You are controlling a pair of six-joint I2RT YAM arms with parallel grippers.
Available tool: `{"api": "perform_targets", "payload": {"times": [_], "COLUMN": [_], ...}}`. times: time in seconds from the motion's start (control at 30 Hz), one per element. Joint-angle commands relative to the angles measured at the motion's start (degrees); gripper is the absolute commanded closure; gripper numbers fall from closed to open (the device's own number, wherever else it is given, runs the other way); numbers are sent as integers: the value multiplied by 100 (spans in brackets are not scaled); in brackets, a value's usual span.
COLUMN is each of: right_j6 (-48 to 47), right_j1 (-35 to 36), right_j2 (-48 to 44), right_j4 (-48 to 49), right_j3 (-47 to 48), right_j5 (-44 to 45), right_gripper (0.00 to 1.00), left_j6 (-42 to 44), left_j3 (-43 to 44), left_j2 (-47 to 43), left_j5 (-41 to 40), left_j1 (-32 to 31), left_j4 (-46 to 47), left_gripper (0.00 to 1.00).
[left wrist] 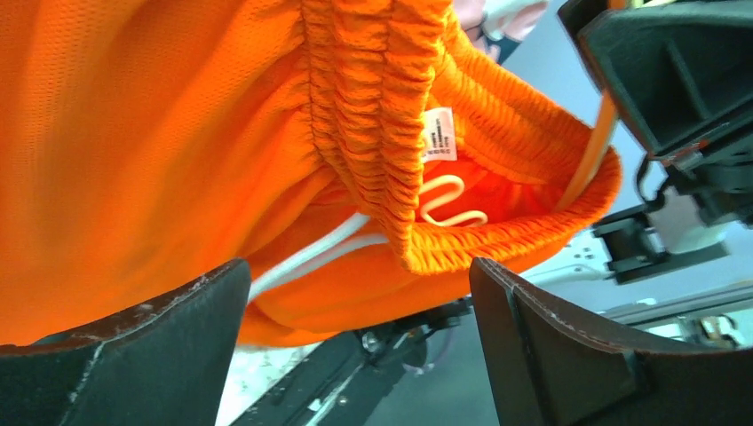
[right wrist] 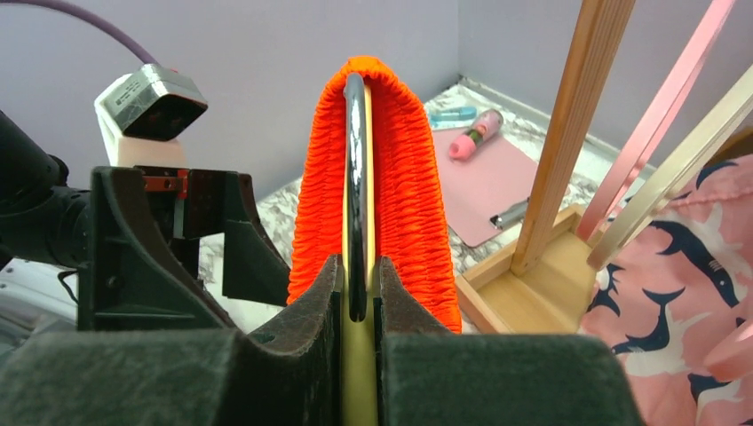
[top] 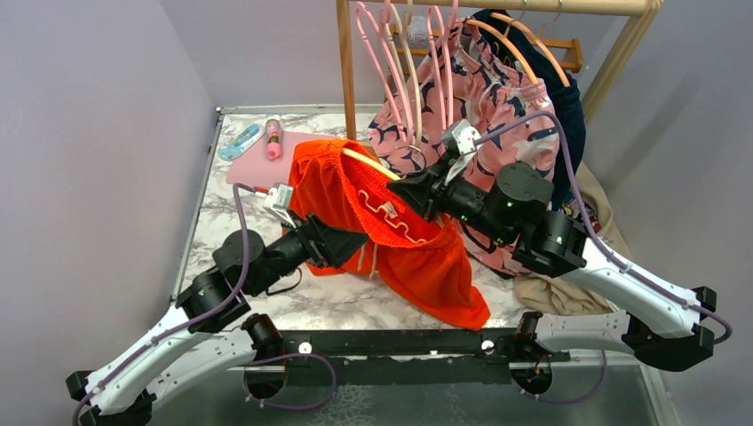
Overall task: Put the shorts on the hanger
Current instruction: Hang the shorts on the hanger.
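Two pincers are mine, and they stand differently. My right gripper (right wrist: 357, 266) is clamped tight on the hanger (right wrist: 357, 160), its thin pale-yellow bar pinched between the pads, in the air in front of the left post of the wooden rack (top: 346, 80).

The shorts (top: 426, 257) hang on that hanger. Their gathered elastic waistband is looped over the bar's far end, and the rest of the orange-red cloth droops toward the marble table (top: 355, 302), on the side of the rack nearest my bases.

My left gripper (left wrist: 357, 271) stands wide open with nothing between its fingers (left wrist: 133, 355). It sits well above the table, at the shorts' open waistband. The waistband, the white drawstring (left wrist: 311, 253) and a small white label (left wrist: 438, 135) lie just beyond its tips. Whether those tips touch the cloth I cannot tell.

On the rack hang pink hangers (top: 382, 62) and pink shark-pattern shorts (top: 497, 98). A pink clipboard (top: 257, 167) lies on the table, left of the rack's post.
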Motion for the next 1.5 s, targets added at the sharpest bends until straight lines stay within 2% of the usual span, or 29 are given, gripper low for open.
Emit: {"api": "perform_targets", "payload": {"times": [0.0,0.2,0.27,0.33,0.5,0.63,0.87,1.03,1.2,1.47], "right_j6": [-206,-622,-606,-624,-788,-847,-867,-947,-1005,-1031], "right_j1": [4,9,10,7,7,3,10,10,5,8], "right_j2": [-133,255,353,414,652,1061,1143,1014,674,-20], "right_j4": [160,-1437,-1826,-2077,-2765,-3400,-3457,-3392,-3264,-3117], "right_j3": [922,3187,3643,3751,3335,3383,3523,3174,2670,1598], "right_j5": [-383,-1405,-1647,-1657,-1037,-669,-850,-1044,-1514,-2202], "right_gripper": [99,99,99,99,99,99,99,99,99,99], "left_j6": [828,2160,2545,2836,3327,3543,4005,4548,5281,5862], "left_j3": [976,2357,2666,2887,3177,3239,3307,3098,2623,2948], "left_j2": [-171,-600,-713,-790,-817,-788,-471,-124,131,1388], "left_j5": [21,-461,-617,-741,-871,-952,-797,-26,1490,3463], "left_j1": [-5,-11,-5,-5,-5,-5,-5,-6,-5,-5], "left_j4": [-433,-540,-466,-425,-436,-444,-406,-114,354,-152], "left_gripper": [1,1,1,1,1,1,1,1,1,1]}}
